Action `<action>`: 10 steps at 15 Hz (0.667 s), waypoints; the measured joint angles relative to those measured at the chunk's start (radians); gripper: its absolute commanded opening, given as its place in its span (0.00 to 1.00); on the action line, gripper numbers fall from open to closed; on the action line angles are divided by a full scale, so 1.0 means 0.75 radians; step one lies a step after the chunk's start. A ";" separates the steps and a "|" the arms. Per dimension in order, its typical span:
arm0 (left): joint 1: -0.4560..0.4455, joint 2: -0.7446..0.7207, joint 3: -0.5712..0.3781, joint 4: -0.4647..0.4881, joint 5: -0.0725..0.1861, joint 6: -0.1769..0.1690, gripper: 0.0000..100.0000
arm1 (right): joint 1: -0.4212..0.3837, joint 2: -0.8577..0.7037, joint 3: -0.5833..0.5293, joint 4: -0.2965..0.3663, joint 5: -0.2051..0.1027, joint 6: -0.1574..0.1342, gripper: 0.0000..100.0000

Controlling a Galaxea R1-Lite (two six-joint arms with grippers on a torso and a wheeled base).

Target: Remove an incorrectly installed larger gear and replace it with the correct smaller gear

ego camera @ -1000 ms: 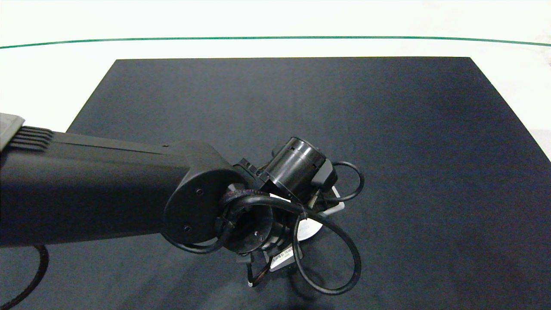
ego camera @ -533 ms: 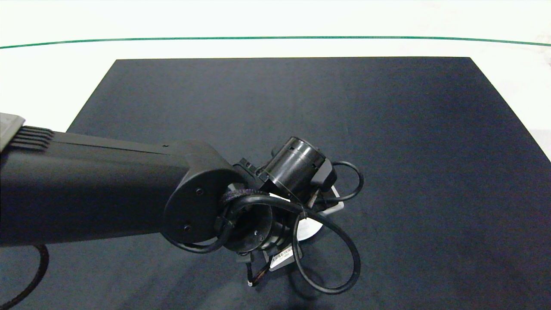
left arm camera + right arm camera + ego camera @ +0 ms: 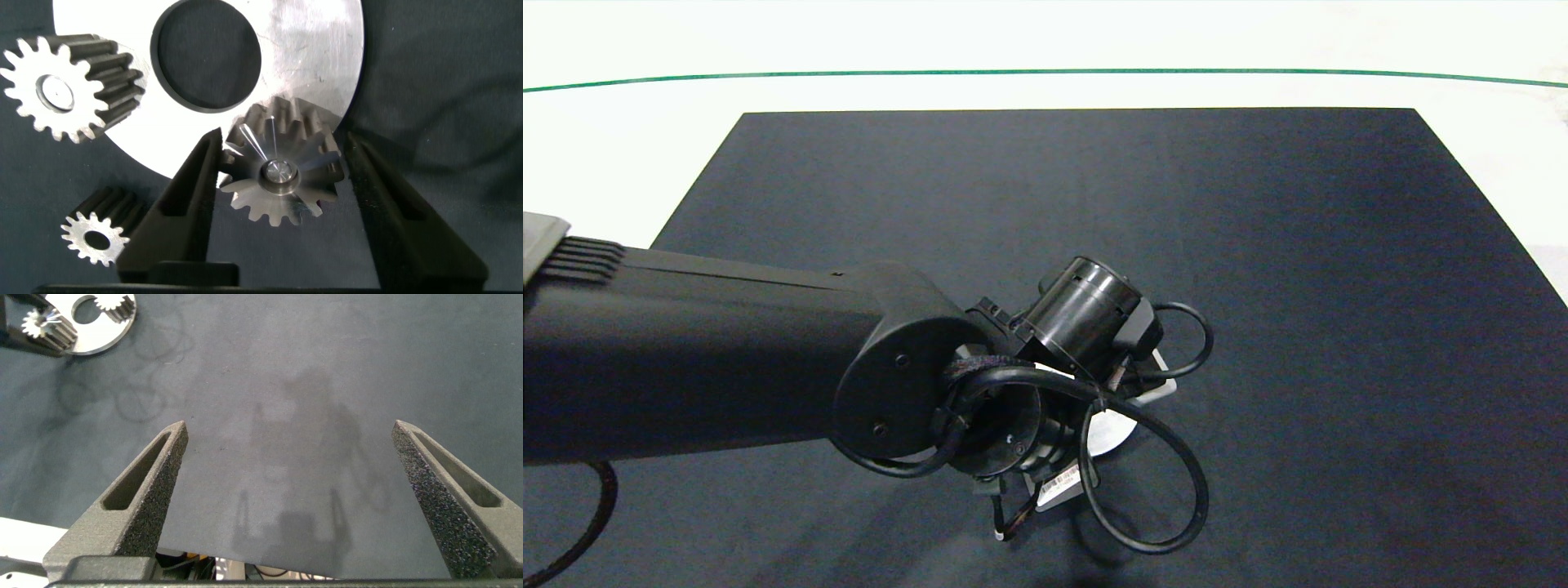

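Note:
In the left wrist view a round silver plate (image 3: 323,49) with a big hole lies on the dark mat. The larger gear (image 3: 282,167), with long pointed teeth, sits on a pin at the plate's rim. My left gripper (image 3: 283,137) stands open astride it, one finger against its teeth and the other a thin gap away. A smaller gear (image 3: 61,90) sits on another pin of the plate. A second smaller gear (image 3: 94,237), its centre hole empty, lies loose on the mat beside the plate. My right gripper (image 3: 288,429) hangs open over bare mat, far from the plate (image 3: 90,327).
From above, the left arm (image 3: 727,351) and its looping cables (image 3: 1143,490) cover nearly all of the plate (image 3: 1107,433). The dark mat (image 3: 1258,245) spreads on a white table with a green line (image 3: 1045,72) along its far side.
The left arm's wrist and its cable loop have stayed where they were. The mat and the plate lie where they were.

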 measured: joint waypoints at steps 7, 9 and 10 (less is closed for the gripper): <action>0.000 0.001 -0.007 0.002 0.001 -0.001 0.41 | 0.178 -0.015 -0.005 0.062 0.022 0.001 1.00; 0.000 0.001 -0.007 0.002 0.000 -0.001 0.36 | 0.238 -0.019 -0.007 0.078 0.024 0.002 1.00; 0.000 0.001 -0.007 0.002 0.000 -0.001 0.35 | 0.259 -0.020 -0.007 0.081 0.024 0.002 1.00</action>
